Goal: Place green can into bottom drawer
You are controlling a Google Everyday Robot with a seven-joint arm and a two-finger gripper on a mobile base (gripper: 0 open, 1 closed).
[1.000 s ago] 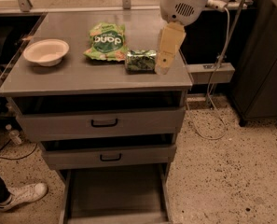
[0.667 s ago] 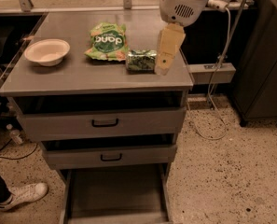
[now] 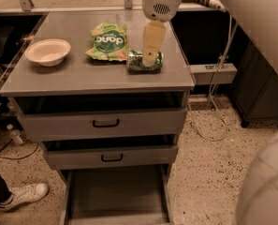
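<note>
Arm: it enters from the right edge of the camera view. A white cylindrical wrist housing with a vent grille sits above the rear right of the bench (image 3: 59, 81). From it the gripper (image 3: 150, 56) points steeply downward, tilted slightly toward the left. Its cream-coloured lower part hangs above the bench top and overlaps the middle of the green can (image 3: 135, 61). Whether the gripper is clamped on the can or only lowered over it cannot be told from this view.

Green can: it lies on its side on the bench top, near the front right corner. Its long axis runs left to right. Part of the can shows on either side of the gripper.

Other items on the bench: a green snack bag (image 3: 108, 41) lies flat just behind and to the left of the can. A pale bowl (image 3: 47, 51) stands upright, well apart at the left side.

Drawers: the top drawer (image 3: 106, 123) and middle drawer (image 3: 111, 157), each with a black handle, are pulled out partway, the middle one a little further. The bottom drawer (image 3: 115, 193) is pulled out furthest, its flat grey floor in plain sight, directly below the bench front.

Surroundings: a white shoe (image 3: 22, 195) rests on the speckled floor at lower left. A pale cable (image 3: 212, 102) hangs down at the right of the bench.
</note>
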